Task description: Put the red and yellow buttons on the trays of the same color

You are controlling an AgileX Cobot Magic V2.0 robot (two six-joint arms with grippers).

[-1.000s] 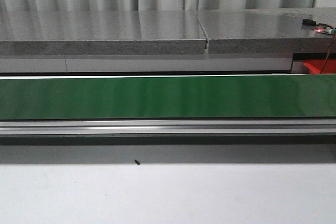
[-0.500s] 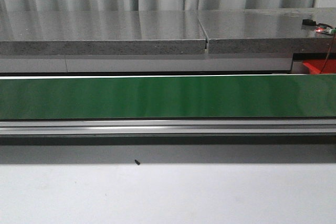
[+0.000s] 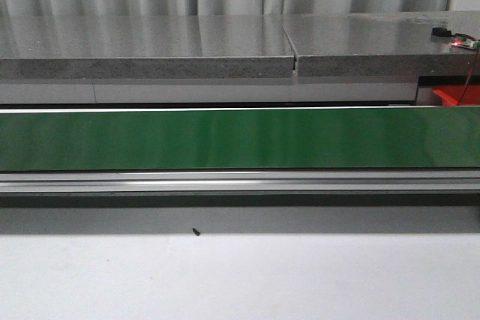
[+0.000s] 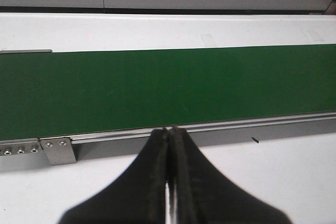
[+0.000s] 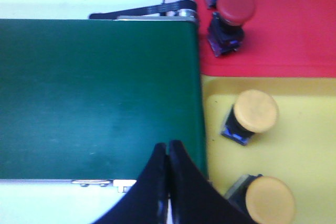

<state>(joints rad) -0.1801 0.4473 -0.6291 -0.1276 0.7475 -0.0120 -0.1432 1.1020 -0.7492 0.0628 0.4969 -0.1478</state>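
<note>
In the right wrist view, a red tray [image 5: 294, 45] holds two red buttons [image 5: 231, 17], one cut off at the frame edge. A yellow tray [image 5: 304, 145] beside it holds two yellow buttons [image 5: 252, 114], [image 5: 268, 199]. Both trays sit at the end of the green belt [image 5: 94, 93]. My right gripper [image 5: 167, 145] is shut and empty over the belt's end near the yellow tray. My left gripper [image 4: 171, 129] is shut and empty above the belt's near rail [image 4: 210, 128]. The belt [image 3: 225, 139] carries no buttons in any view. A corner of the red tray [image 3: 450, 95] shows at the front view's right edge.
A grey stone-like ledge [image 3: 150, 46] runs behind the belt. A small device with a red light and wires [image 3: 454, 37] lies on it at the far right. White tabletop [image 3: 240, 275] lies in front, with a small dark speck [image 3: 196, 232].
</note>
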